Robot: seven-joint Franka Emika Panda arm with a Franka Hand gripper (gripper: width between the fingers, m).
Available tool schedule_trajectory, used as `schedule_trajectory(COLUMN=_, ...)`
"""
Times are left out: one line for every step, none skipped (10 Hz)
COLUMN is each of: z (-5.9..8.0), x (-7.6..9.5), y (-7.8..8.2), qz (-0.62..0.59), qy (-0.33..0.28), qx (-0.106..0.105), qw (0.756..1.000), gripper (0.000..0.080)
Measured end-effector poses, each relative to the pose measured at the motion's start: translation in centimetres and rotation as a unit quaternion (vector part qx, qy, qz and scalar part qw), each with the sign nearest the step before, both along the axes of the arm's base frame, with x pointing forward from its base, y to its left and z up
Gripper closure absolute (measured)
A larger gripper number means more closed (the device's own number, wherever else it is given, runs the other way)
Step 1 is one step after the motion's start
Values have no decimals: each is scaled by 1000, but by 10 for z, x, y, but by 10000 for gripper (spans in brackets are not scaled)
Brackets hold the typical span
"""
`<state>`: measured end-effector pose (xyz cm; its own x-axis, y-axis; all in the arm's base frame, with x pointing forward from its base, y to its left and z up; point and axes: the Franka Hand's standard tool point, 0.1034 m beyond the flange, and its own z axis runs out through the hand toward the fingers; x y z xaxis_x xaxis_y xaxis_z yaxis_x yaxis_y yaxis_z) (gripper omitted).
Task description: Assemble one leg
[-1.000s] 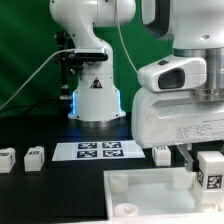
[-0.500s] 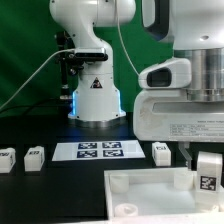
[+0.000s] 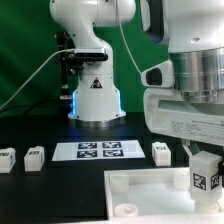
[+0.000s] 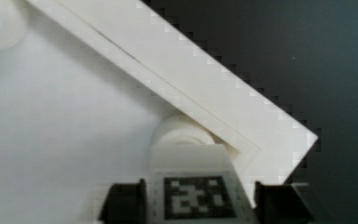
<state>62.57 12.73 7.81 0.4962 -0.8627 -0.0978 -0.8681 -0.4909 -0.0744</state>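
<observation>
My gripper (image 3: pixel 205 170) is shut on a leg (image 3: pixel 205 173), a small white block with a black-and-white tag, and holds it over the near right corner of the large white plate (image 3: pixel 140 195). In the wrist view the leg (image 4: pixel 197 190) sits between my two dark fingers (image 4: pixel 130 203), right by a round corner socket (image 4: pixel 194 136) of the plate (image 4: pixel 69 120). Three more legs lie on the table: two at the exterior view's left (image 3: pixel 6 158) (image 3: pixel 34 156) and one right of the marker board (image 3: pixel 160 152).
The marker board (image 3: pixel 98 150) lies flat in front of the white robot base (image 3: pixel 96 95). The black table runs around the plate, and the plate's raised edge (image 4: pixel 194 80) crosses the wrist view diagonally.
The arm has moved with the leg a little toward the exterior view's right, closer over the plate's corner. The wrist has turned somewhat.
</observation>
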Motion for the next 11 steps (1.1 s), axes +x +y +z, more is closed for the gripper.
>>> schedule_trajectory(z=0, x=0, y=1, qz=-44, qy=6, qx=3, qw=999, gripper=508)
schedule_trajectory(z=0, x=0, y=1, qz=-63, qy=8, qx=4, qw=998, gripper=508)
schedule_trajectory(z=-1, x=1, y=3, qz=-151, qy=15, qx=13, qw=988, gripper=508)
schedule_trajectory(z=-1, x=3, y=8, qz=-239, qy=16, qx=22, qw=971, gripper=508)
schedule_trajectory(z=-2, x=5, y=11, qz=-319, qy=3, qx=41, qw=947, gripper=508)
schedule_trajectory(z=-2, x=4, y=11, qz=-305, qy=2, qx=39, qw=952, gripper=508)
schedule_trajectory(z=-2, x=4, y=11, qz=-293, qy=1, qx=38, qw=955, gripper=508)
schedule_trajectory(z=-2, x=4, y=11, qz=-277, qy=-1, qx=37, qw=960, gripper=508)
schedule_trajectory(z=-2, x=4, y=12, qz=-276, qy=-1, qx=37, qw=961, gripper=336)
schedule_trajectory(z=-2, x=3, y=11, qz=-198, qy=-11, qx=31, qw=980, gripper=336)
schedule_trajectory(z=-2, x=3, y=10, qz=-116, qy=-20, qx=26, qw=993, gripper=194)
